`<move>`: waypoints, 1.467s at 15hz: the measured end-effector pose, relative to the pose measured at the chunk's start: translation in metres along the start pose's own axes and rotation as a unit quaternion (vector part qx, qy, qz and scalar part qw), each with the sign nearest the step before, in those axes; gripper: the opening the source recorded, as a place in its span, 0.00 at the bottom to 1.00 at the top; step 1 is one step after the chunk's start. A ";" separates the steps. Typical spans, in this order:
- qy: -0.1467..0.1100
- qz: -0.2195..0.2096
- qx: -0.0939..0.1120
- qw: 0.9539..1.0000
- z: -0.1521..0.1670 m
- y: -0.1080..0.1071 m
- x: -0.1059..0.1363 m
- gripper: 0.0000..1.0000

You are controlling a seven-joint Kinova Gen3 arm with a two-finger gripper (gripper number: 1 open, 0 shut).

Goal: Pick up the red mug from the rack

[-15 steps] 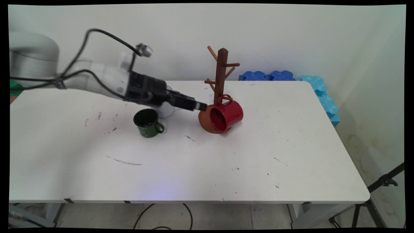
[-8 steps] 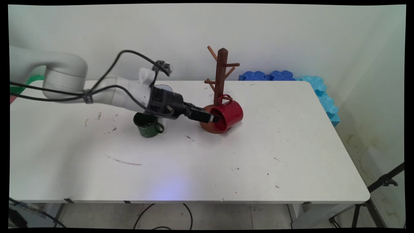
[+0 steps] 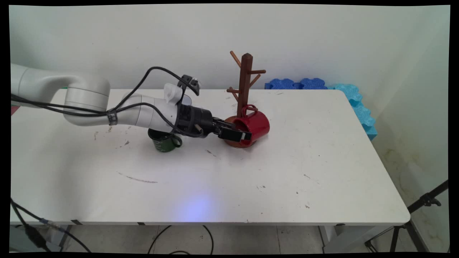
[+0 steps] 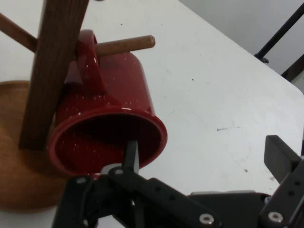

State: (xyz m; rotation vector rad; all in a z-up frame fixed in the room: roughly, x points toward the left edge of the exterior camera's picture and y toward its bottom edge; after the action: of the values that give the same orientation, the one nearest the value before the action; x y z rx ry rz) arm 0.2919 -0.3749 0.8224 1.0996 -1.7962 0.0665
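The gripper (image 3: 239, 135) reached in low from the left, slanting down toward the table (image 3: 251, 179), and its jaws stood open around the rim of the red enamel mug (image 3: 255, 124). In the hand view one finger (image 4: 130, 156) sat inside the mug's mouth, close against the lower rim, while the other finger (image 4: 280, 159) stood well clear on the outside, over bare tabletop. Whether the inner finger was actually touching the rim could not be told.

The red enamel mug (image 4: 114, 102) hung by its handle (image 4: 88, 59) on a low peg (image 4: 124, 45) of the wooden mug tree (image 3: 246, 84), tilted so that its mouth faced the gripper, and its lower rim lay close over the tree's round wooden base (image 3: 231, 139) (in the main view the two looked to be touching). The tree stood upright toward the back of the table, with further bare pegs higher up its post.

Just beside the arm's wrist, to the left of the gripper, a dark green mug (image 3: 165, 140) stood upright on the table, partly covered by the arm, its handle pointing right. Behind the table's far right corner lay blue foam pieces (image 3: 322, 86) against the wall.
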 end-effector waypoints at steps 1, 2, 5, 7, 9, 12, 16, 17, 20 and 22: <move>0.006 0.001 0.000 1.000 0.001 0.000 0.000 1.00; 0.011 -0.001 0.000 1.000 0.002 0.001 -0.001 1.00; 0.025 0.001 -0.009 1.000 0.005 0.008 -0.003 1.00; 0.033 0.010 -0.019 0.999 0.005 0.016 -0.002 1.00; 0.041 0.018 -0.027 0.999 0.004 0.024 -0.001 1.00; 0.048 0.030 -0.034 0.998 0.001 0.030 0.000 1.00; 0.045 0.045 -0.025 0.998 0.002 0.029 -0.003 1.00; 0.043 0.050 -0.020 0.998 0.002 0.027 -0.004 1.00; 0.031 0.067 0.003 0.997 0.006 0.018 -0.009 1.00; 0.026 0.076 0.016 0.997 0.010 0.013 -0.012 1.00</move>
State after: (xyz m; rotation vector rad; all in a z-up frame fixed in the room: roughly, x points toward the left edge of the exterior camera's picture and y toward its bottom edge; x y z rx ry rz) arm 0.2768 -0.3649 0.8135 0.9739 -1.8353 0.2129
